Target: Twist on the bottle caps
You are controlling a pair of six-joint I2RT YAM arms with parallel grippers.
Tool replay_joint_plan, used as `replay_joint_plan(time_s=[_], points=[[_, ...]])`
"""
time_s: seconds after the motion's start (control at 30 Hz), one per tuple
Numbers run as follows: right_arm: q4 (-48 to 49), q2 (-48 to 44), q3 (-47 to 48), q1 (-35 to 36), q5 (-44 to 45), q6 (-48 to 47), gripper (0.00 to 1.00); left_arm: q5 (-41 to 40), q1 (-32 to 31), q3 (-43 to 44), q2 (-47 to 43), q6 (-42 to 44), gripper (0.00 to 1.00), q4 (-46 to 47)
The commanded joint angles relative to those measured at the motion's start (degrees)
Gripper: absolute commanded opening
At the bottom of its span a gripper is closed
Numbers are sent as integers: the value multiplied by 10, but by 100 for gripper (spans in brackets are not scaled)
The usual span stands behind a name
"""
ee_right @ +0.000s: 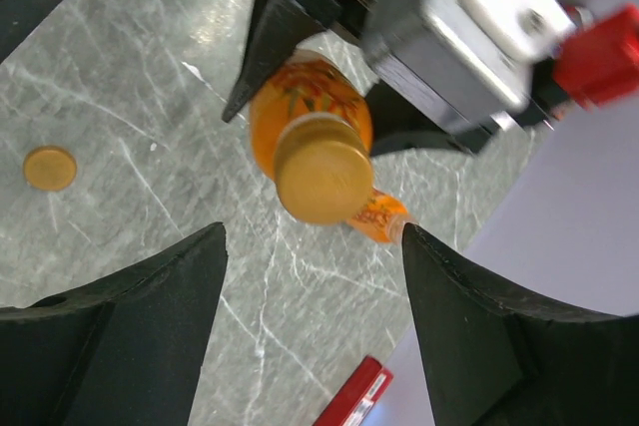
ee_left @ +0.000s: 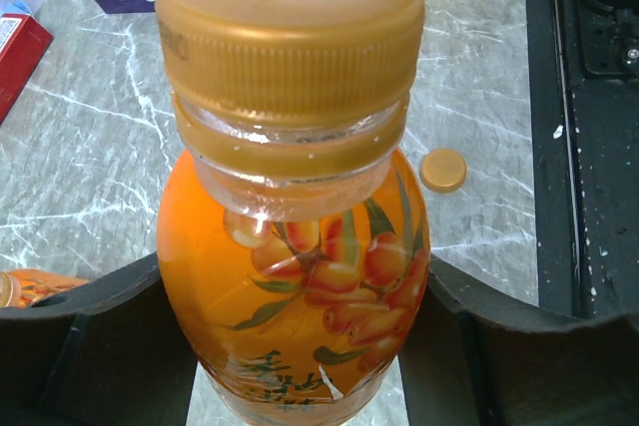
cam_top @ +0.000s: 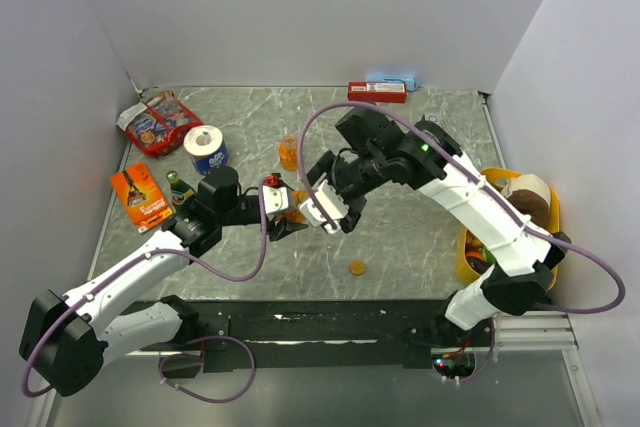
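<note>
Ref = the capped bottle (cam_top: 299,197), mid-table (cam_top: 420,197).

Far L of it, by the L wall: snack bag (cam_top: 155,122) toward the back, and orange packet (cam_top: 142,197) about level w/ the ref. Closer in, still on its L: green bottle (cam_top: 180,187) and toilet roll (cam_top: 206,147), the roll a bit further back.

L gripper (ee_left: 300,341) comes in from the ref's L and is clenched on its body. The black fingers (ee_left: 110,336) press both sides of the lower half, around the fruit label. The bottle is upright in that wrist view. The cap (ee_left: 290,37) sits on its neck w/ the ring just under it. How tight it is, can't tell.

Second bottle (cam_top: 289,153) lies on its side just behind the ref, apart from it.

R gripper (ee_right: 315,331) is immediately R of the ref and pointed at its top. It is released: fingers spread wide, nothing between them. The cap lies beyond the tips, no contact.

Loose cap (cam_top: 356,267) lies flat on the table, R of the ref and nearer the arm bases, well apart.

Red box (cam_top: 377,91) is R of the ref and far behind it, against the back wall.

Yellow bin (cam_top: 466,257) is far R of the ref at the table edge. Contents too jumbled to name.
</note>
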Motion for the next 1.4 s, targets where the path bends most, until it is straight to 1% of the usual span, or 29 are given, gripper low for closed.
replay_joint_plan(time_s=[0.0, 0.23, 0.47, 0.7, 0.8, 0.97, 1.07, 1.13, 1.27, 1.3, 1.37], points=[[-41, 19, 32, 12, -14, -33, 75, 25, 1, 29, 0, 28, 1, -1], [-32, 31, 37, 19, -12, -31, 74, 26, 0, 27, 3, 33, 1, 3], [-32, 49, 57, 22, -16, -24, 67, 25, -1, 29, 7, 38, 1, 4], [-51, 68, 70, 26, -14, -24, 65, 23, -2, 35, 14, 44, 1, 3], [-55, 72, 74, 26, -11, -21, 61, 23, -2, 34, 14, 42, 1, 7], [-64, 81, 85, 26, -5, -11, 53, 21, -2, 33, 17, 43, 1, 12], [-66, 89, 90, 26, -1, 6, 46, 9, -2, 32, 19, 36, 1, 23], [-66, 99, 99, 25, 0, 42, 42, -8, -3, 28, 16, 17, 1, 50], [-66, 133, 114, 15, -5, 129, 38, -45, -3, 15, 9, -10, 1, 88], [-67, 136, 116, 12, -13, 160, 38, -59, -2, 14, 7, -16, 1, 95], [-66, 149, 120, -1, -28, 191, 38, -70, -2, 8, 2, -34, 1, 114]])
